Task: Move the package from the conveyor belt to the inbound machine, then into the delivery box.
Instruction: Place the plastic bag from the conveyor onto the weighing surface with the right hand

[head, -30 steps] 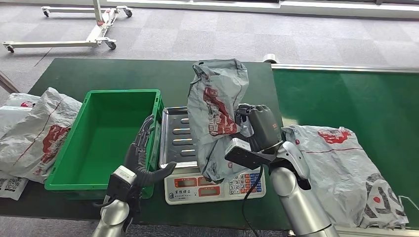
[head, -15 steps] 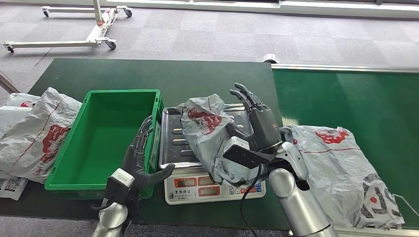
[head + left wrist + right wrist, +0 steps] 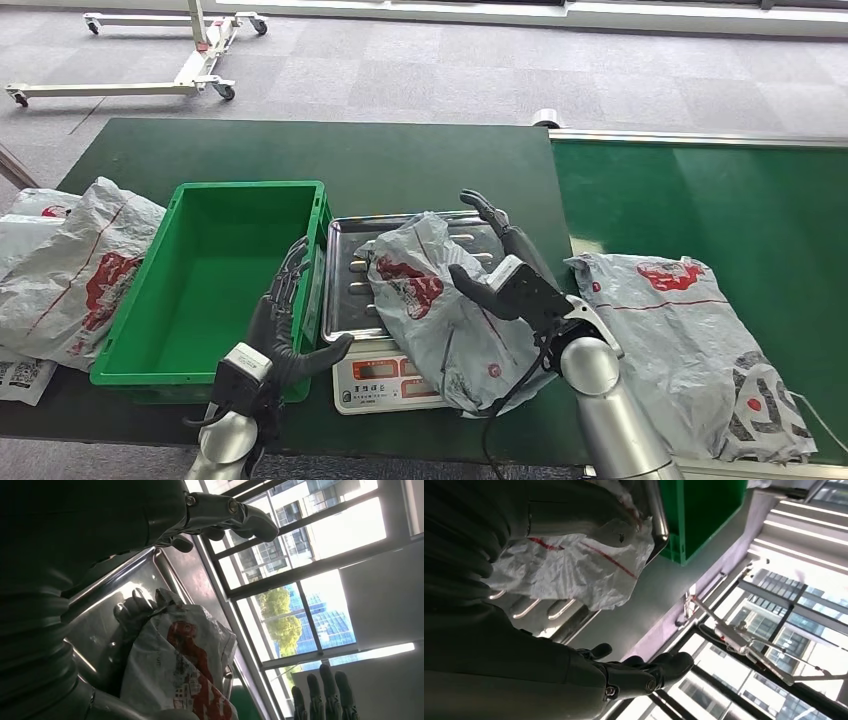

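Observation:
A grey package with red print (image 3: 430, 300) lies slumped on the steel tray (image 3: 345, 275) of the weighing scale (image 3: 375, 372), its lower end hanging over the scale's keypad. My right hand (image 3: 505, 275) is at the package's right side with fingers spread and holds nothing; its thumb touches the plastic. My left hand (image 3: 285, 325) stands open at the front right corner of the green crate (image 3: 215, 270), apart from the package. The left wrist view has the package (image 3: 180, 665) on the tray (image 3: 115, 590). In the right wrist view the package (image 3: 574, 565) lies beside the crate (image 3: 704, 510).
A second grey package (image 3: 690, 330) lies on the green conveyor belt (image 3: 700, 200) right of the scale. More packages (image 3: 70, 260) are piled left of the crate. A wheeled white frame (image 3: 190, 60) stands on the floor beyond the table.
My right hand lowered the package from upright above the scale onto the tray and opened its fingers. The package slumped flat. My left hand stayed in place.

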`<action>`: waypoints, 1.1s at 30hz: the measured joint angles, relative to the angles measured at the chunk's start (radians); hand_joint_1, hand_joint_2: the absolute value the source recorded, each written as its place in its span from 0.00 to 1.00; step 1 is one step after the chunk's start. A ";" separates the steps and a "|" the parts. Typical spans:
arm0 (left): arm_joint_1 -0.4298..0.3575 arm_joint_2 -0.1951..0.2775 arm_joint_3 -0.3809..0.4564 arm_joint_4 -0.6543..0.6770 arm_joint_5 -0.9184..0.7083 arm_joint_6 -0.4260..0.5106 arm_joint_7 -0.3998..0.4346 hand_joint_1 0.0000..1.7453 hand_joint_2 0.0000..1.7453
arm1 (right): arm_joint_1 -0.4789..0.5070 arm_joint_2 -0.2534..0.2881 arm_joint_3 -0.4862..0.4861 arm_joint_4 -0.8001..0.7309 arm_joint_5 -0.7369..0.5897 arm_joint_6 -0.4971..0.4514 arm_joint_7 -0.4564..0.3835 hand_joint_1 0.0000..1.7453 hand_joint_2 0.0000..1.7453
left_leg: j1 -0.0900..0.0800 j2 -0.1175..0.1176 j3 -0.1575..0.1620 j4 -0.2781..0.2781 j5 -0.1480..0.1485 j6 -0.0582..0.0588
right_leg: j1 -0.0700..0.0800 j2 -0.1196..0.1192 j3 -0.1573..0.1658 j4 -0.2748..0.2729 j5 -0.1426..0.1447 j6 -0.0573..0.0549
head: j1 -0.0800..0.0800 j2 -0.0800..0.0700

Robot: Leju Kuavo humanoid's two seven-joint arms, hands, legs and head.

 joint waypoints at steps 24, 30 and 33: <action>-0.002 -0.030 0.001 0.020 -0.098 0.001 0.000 0.00 1.00 | 0.059 0.011 -0.115 -0.150 0.454 -0.806 -0.099 0.00 1.00 | 0.000 0.000 0.000 0.000 -0.001 0.000 | 0.000 0.000 0.000 0.000 -0.001 0.000 | 0.000 0.000; -0.018 -0.043 -0.004 0.037 -0.199 0.056 0.017 0.00 1.00 | 0.121 0.102 -0.236 -0.254 0.727 -0.880 -0.187 0.00 1.00 | 0.000 0.000 0.000 0.000 -0.001 0.000 | 0.000 0.000 0.000 0.000 -0.001 0.000 | 0.000 0.000; -0.035 -0.043 -0.021 0.046 -0.250 0.028 0.039 0.00 1.00 | 0.136 0.151 -0.300 -0.265 0.706 -0.881 -0.216 0.00 1.00 | 0.000 0.000 0.000 0.000 -0.001 0.000 | 0.000 0.000 0.000 0.000 -0.001 0.000 | 0.000 0.000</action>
